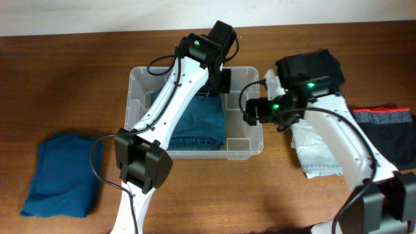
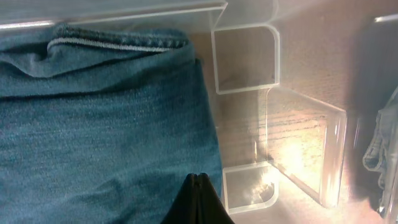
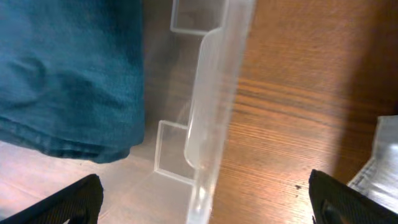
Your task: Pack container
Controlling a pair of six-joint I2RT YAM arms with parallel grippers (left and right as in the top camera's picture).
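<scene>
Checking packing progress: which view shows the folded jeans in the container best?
Overhead: the jeans lie inside the container, partly crossed by the left arm. Left wrist shows close-up denim and a waistband seam; right wrist just one folded edge.

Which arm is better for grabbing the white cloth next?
Probably the right. The right gripper is open over the right rim of the container, on the same side as the white cloth. The left gripper is shut over the jeans in the container, farther from that cloth.
</scene>
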